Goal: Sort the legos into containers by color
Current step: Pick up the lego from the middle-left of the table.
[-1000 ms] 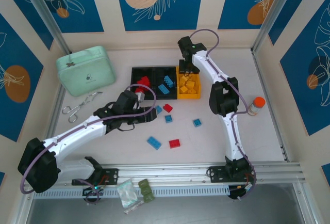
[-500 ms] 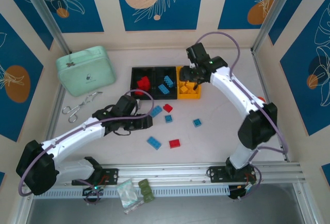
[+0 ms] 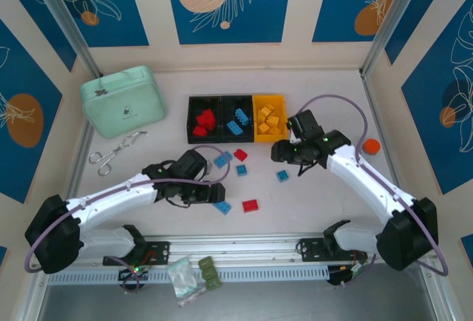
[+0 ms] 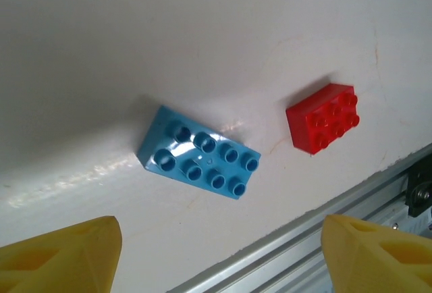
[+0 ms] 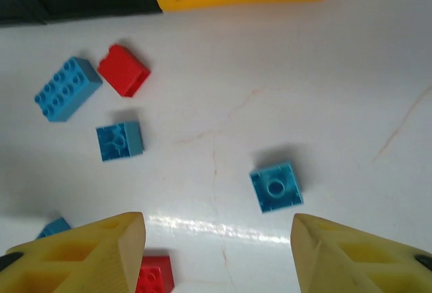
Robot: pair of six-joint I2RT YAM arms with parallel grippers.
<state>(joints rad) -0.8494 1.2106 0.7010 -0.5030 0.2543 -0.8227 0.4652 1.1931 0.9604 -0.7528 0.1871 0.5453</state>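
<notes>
Legos mostly sorted: red, blue and yellow sit apart in the containers, with four blue and two red loose on the table. Left gripper, wide and empty, hovers over a long blue brick — right gripper, jaws apart and empty, over a small blue brick.

light: bright, even | shadows: soft, short | glare: pale streak on table | focus: mostly sharp

Two YAM arms: white links, black joints.
left arm and right arm each carry a looping purple cable; fingers are yellow plastic.
</notes>
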